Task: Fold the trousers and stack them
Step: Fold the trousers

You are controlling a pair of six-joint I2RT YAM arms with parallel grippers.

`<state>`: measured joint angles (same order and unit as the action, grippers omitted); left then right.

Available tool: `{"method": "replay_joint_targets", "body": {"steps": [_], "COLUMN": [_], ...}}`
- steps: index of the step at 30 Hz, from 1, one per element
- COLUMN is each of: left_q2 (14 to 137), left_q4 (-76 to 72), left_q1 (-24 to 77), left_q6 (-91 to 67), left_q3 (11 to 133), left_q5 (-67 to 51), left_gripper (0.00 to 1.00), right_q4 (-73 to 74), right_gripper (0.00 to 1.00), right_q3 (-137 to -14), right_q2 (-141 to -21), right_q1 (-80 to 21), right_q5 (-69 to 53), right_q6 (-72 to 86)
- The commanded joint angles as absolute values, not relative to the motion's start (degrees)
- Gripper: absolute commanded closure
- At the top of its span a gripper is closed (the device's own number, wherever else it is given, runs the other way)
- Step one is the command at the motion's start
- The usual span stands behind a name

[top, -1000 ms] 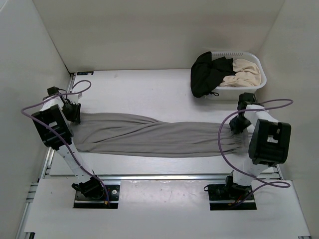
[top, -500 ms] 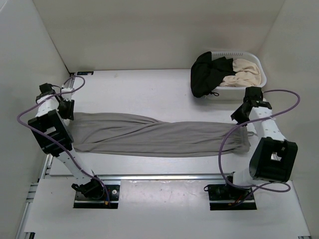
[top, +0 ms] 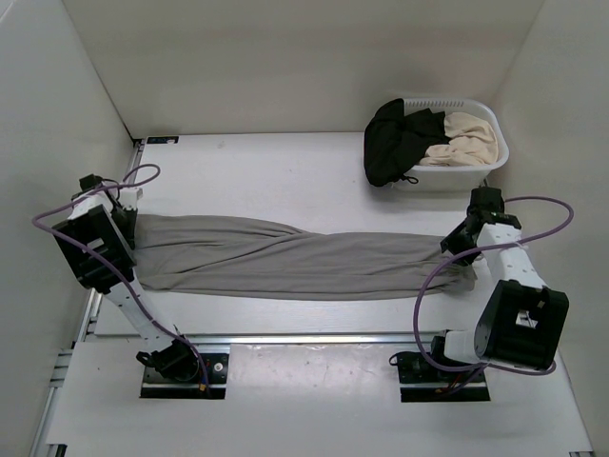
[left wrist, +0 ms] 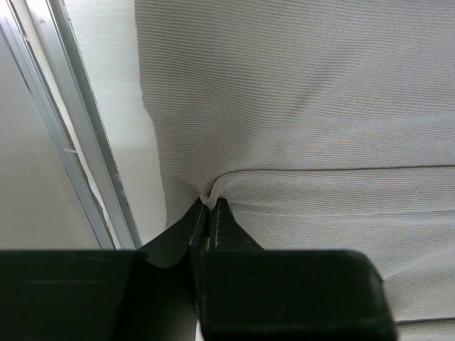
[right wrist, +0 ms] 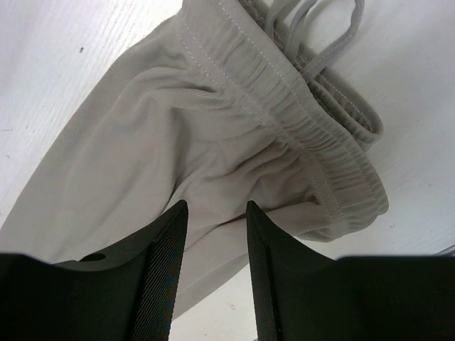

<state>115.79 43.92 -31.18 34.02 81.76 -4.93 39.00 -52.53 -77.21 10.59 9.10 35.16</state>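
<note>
- trousers [top: 285, 259] flat across table [top: 285, 171], leg ends left, waistband [right wrist: 313, 135] right
- left gripper [left wrist: 208, 209] just pinched shut on leg-end fabric, grasp made
- right gripper [right wrist: 215, 209] has risen over waistband, jaws apart, nothing gripped, so fold likely waits

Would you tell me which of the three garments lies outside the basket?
The grey trousers, spread out flat; the black garment and beige garment are in the basket.

left end effector [left wrist: 207, 211]: pinched closed on the trousers [left wrist: 298, 106] | right end effector [right wrist: 215, 213]: jaws parted, seemingly hovering low
</note>
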Motion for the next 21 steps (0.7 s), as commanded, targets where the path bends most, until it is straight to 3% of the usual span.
{"method": "replay_joint_targets", "body": {"steps": [1,9,12,13,16,21], "left_q2": [111.72,104.95,103.80,103.80,104.85,112.05], "left_q4": [43.33,43.33,43.85,43.86,44.47,45.00], "left_q1": [-31.46,-30.86,-30.33,-30.32,-30.32,-30.32], "left_q6": [34.01,33.49,32.09,32.08,31.55,30.41], "left_q3": [82.18,81.29,82.96,84.36,86.56,89.21], "left_q5": [-5.98,-9.13,-9.84,-10.45,-10.46,-7.30], "left_gripper": [0.86,0.86,0.86,0.86,0.86,0.86], "right_q4": [39.20,38.67,36.66,35.69,34.46,29.62], "right_gripper": [0.56,0.54,0.37,0.25,0.17,0.14], "right_q3": [-51.68,-49.14,-46.24,-45.53,-44.04,-42.01], "right_q2": [-75.06,-75.59,-75.59,-74.98,-74.44,-77.24], "right_q1": [11.07,13.52,16.69,16.70,18.11,19.25], "right_q5": [8.88,10.02,5.19,5.19,4.66,0.18], "right_q6": [34.63,34.88,36.12,36.65,36.65,37.26]}}
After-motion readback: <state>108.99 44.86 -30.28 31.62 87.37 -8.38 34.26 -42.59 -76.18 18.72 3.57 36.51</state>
